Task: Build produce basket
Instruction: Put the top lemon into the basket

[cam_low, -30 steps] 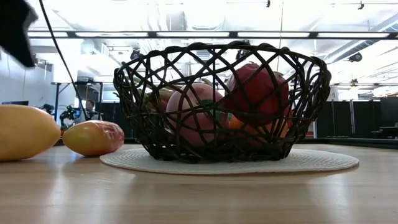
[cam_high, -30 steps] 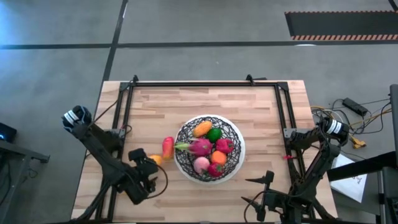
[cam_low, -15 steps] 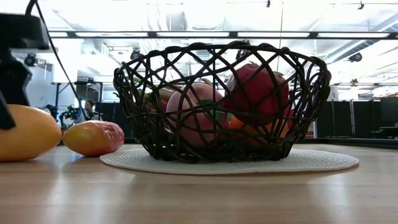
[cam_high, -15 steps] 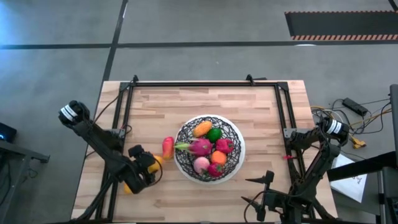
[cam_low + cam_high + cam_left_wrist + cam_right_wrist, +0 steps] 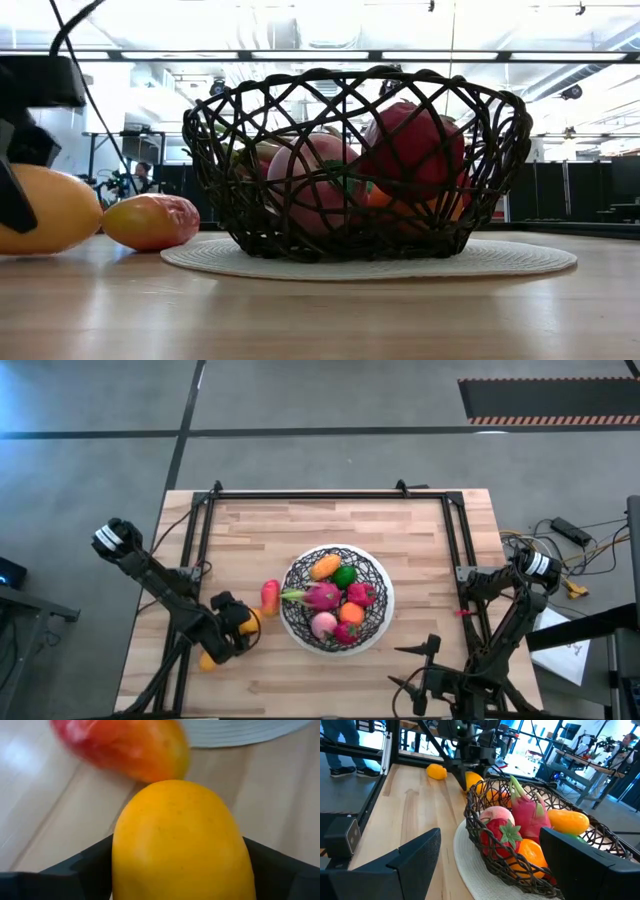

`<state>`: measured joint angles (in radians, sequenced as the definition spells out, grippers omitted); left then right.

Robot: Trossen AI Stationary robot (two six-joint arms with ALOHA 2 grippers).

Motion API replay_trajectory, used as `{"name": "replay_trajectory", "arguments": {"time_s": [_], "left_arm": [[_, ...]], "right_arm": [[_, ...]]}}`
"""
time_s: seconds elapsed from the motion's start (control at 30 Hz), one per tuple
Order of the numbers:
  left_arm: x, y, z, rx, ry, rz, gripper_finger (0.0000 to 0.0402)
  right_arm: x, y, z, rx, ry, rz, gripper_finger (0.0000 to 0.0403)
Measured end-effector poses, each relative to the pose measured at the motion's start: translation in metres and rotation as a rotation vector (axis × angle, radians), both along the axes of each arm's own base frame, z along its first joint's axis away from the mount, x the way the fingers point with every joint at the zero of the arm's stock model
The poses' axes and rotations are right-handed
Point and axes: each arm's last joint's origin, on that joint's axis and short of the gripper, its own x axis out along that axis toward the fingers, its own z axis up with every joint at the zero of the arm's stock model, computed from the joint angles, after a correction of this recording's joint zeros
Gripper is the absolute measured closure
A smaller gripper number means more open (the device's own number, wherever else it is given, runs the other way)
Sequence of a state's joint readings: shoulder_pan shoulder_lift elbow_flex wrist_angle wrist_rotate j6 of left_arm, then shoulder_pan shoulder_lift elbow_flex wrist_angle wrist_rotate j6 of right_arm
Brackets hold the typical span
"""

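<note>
The black wire basket (image 5: 337,598) stands on a white round mat mid-table and holds several toy pieces, among them a pink dragon fruit (image 5: 322,596) and a green lime (image 5: 345,576). Left of it on the table lie a red-orange piece (image 5: 269,595) and a yellow fruit (image 5: 248,618). My left gripper (image 5: 237,627) is low over that yellow fruit (image 5: 175,835), one finger on each side, the fruit resting on the table (image 5: 55,210). My right gripper (image 5: 430,660) waits open at the table's near right, off the basket. My left gripper comes at the yellow fruit slanting down from the table's near left. Its fingers (image 5: 85,867) flank the fruit's two sides. The fruit hides the inner faces of the fingers, so I cannot tell whether they touch it. The fruit lies on the table.
A second yellow fruit (image 5: 207,658) lies near the table's front left, beside my left arm. A black frame (image 5: 320,493) runs along the far edge and down both sides. Bare wood shows at the far half and along the near edge.
My left gripper has come down toward the table and a little toward the yellow fruit, ending with a finger on each side of it. The yellow fruit, the red-orange piece and the basket have stayed where they were.
</note>
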<state>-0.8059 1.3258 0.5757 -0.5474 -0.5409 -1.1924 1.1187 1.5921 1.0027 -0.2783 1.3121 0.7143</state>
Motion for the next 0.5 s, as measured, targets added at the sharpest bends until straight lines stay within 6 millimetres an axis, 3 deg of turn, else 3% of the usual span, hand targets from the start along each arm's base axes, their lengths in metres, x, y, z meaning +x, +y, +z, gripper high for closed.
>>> {"name": "replay_trajectory", "arguments": {"time_s": [0.2, 0.5], "left_arm": [[0.015, -0.015, 0.025, -0.019, -0.094, -0.109, 0.0099], [0.043, -0.042, 0.101, -0.039, -0.397, -0.373, 0.0094]], "right_arm": [[0.0, 0.0, 0.0, -0.007, -0.014, -0.01, 0.0075], [0.0, -0.001, 0.001, -0.01, -0.019, -0.015, 0.0075]]}}
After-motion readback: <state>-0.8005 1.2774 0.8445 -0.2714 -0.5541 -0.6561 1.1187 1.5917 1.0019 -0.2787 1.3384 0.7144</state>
